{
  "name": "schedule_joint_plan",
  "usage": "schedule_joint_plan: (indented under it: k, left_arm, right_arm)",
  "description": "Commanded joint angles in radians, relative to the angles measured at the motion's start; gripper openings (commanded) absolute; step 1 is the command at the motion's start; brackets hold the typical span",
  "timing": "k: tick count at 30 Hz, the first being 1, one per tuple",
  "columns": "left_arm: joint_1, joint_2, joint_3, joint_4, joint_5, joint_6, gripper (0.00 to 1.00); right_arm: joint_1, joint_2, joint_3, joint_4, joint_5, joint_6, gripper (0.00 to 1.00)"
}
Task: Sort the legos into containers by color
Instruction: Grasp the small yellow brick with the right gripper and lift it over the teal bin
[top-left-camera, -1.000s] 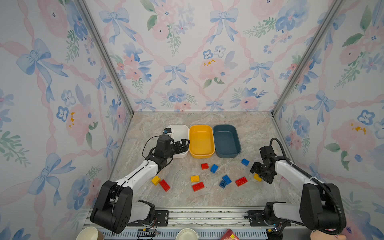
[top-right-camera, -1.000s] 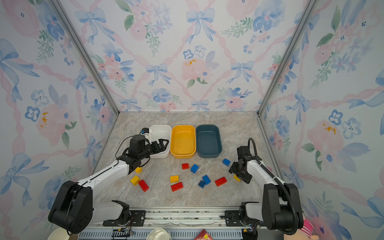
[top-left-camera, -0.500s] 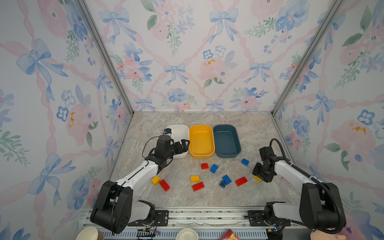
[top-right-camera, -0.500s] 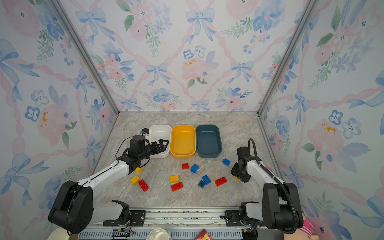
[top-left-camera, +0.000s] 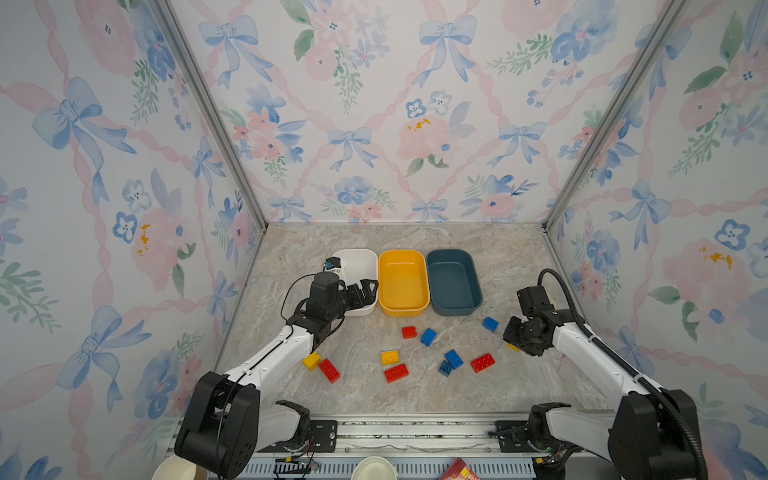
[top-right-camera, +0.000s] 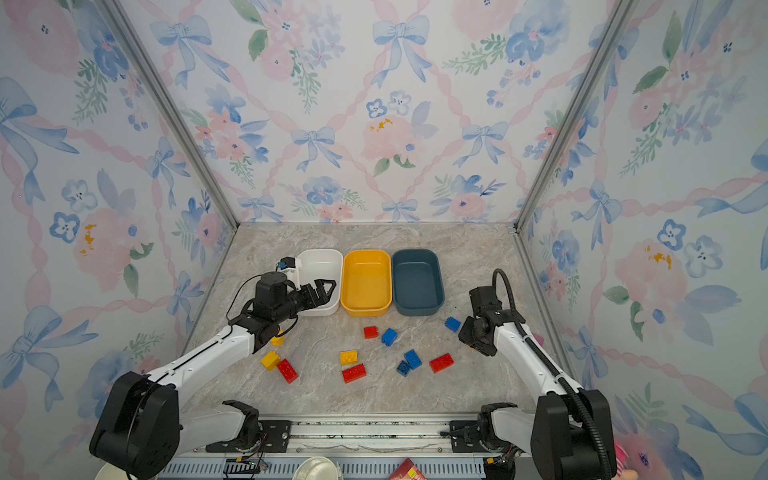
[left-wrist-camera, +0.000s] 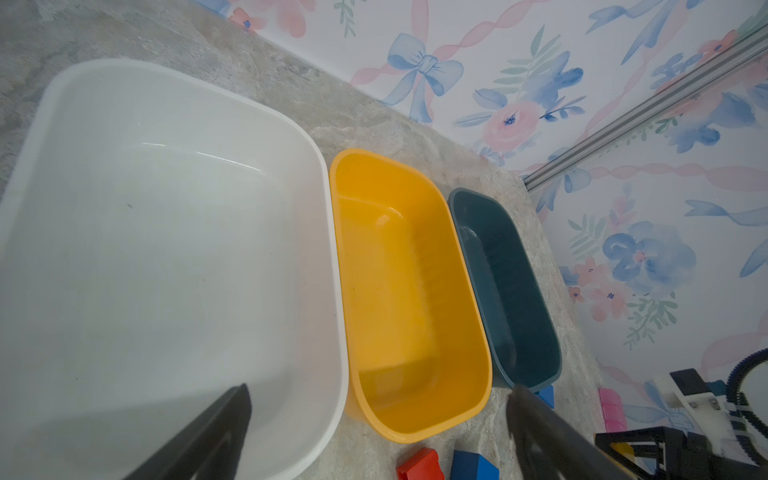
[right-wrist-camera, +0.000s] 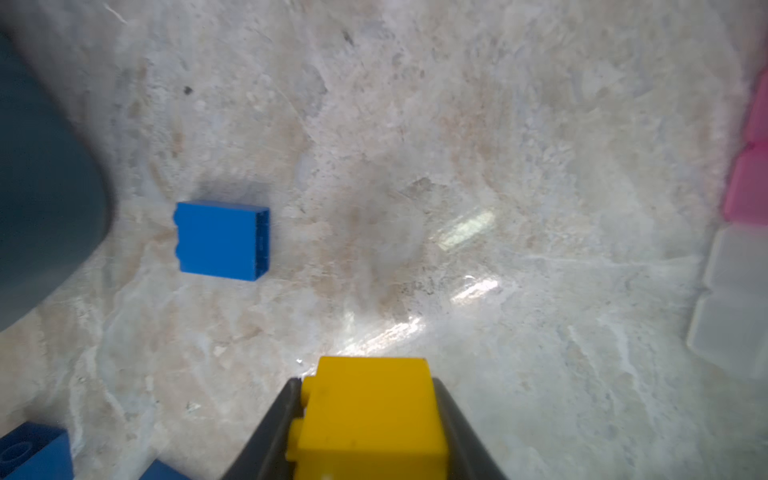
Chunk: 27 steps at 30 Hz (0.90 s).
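Right tool (top-left-camera: 514, 337), wider a second ago, now clamps a yellow brick (right-wrist-camera: 370, 419) at the tabletop's (top-left-camera: 374, 395) right side. All three containers (white (top-left-camera: 357, 259), yellow-orange (top-left-camera: 402, 282), teal (top-left-camera: 453, 282)) lie empty. Left tool (top-left-camera: 368, 289) hangs spread apart over the white one's near rim. Remaining legos (top-left-camera: 396, 372) lie scattered, so sorting has barely begun.
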Motion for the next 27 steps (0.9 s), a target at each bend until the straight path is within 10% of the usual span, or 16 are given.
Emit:
schedule_joint_plan:
  k: [1, 27]
  left_arm:
    - [0.001, -0.023, -0.019, 0.002, -0.008, -0.004, 0.98]
    - [0.003, -0.089, -0.068, -0.050, -0.036, -0.011, 0.98]
  right_arm:
    - [0.050, -0.008, 0.089, -0.055, 0.035, -0.008, 0.29]
    - [0.242, 0.831, 0.856, 0.059, -0.022, -0.220, 0.32]
